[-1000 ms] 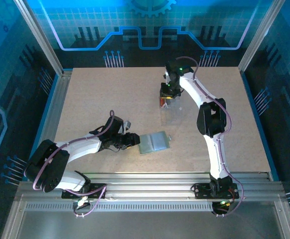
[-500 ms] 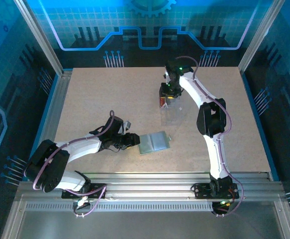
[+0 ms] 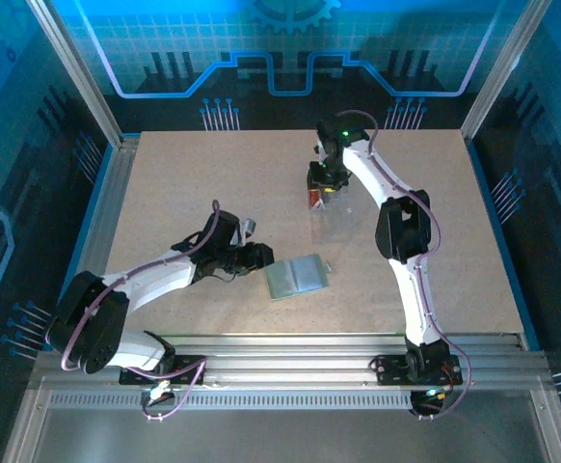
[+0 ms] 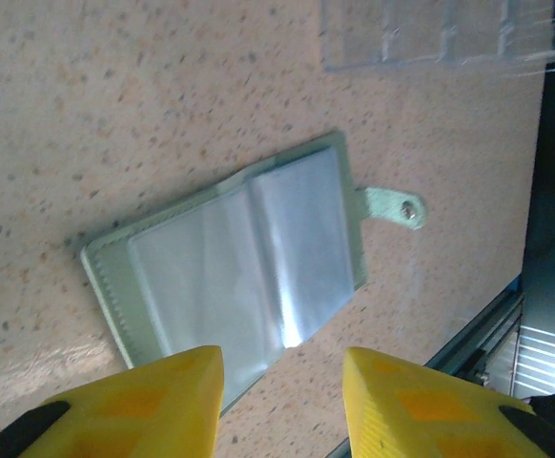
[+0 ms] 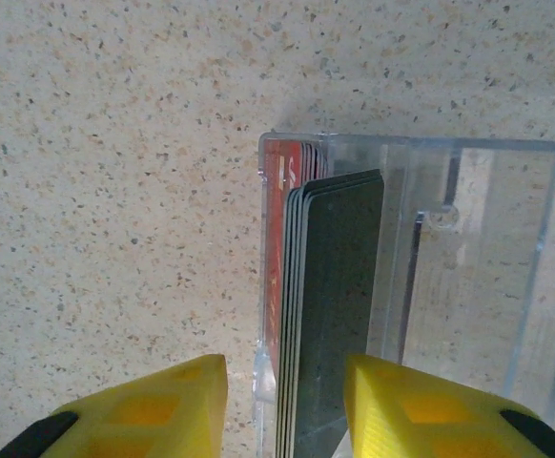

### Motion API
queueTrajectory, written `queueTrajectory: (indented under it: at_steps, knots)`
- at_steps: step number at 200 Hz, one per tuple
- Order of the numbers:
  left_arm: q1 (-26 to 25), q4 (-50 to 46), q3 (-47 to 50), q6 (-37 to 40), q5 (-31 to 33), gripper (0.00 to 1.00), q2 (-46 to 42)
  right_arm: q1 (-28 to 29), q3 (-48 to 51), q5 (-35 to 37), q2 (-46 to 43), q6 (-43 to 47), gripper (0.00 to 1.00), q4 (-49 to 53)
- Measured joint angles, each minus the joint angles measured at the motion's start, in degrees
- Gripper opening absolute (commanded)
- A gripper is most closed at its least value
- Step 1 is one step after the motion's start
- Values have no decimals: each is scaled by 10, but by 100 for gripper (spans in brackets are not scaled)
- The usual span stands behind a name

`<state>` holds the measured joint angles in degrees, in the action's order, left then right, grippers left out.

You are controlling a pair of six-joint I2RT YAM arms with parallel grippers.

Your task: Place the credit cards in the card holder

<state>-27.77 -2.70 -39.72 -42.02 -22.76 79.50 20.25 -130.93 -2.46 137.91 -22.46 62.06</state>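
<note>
Nothing loaded yet. Card holder (image 4: 239, 267) lies spread open on tabletop (image 4: 115, 95) just ahead of left claw (image 4: 282, 401), whose jaws are apart and empty; sleeves look bare. Credit cards (image 5: 330, 305), black and red, stand on edge in clear box (image 5: 487, 267), near end between parted jaws of right claw (image 5: 285, 410); no pinch evident. All insertion left.

Clear plastic case (image 5: 478, 286), compartmented, standing on speckled tabletop (image 5: 115, 143). It lies directly ahead of the right gripper (image 5: 284, 405), extending to its right.
</note>
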Motion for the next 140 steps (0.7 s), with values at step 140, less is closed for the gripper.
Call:
queueTrajectory:
  at_steps: [140]
  knots:
    - [15, 28, -109, -16, -11, 30, 127, 2, -4, -70, 16, 15, 35, -13]
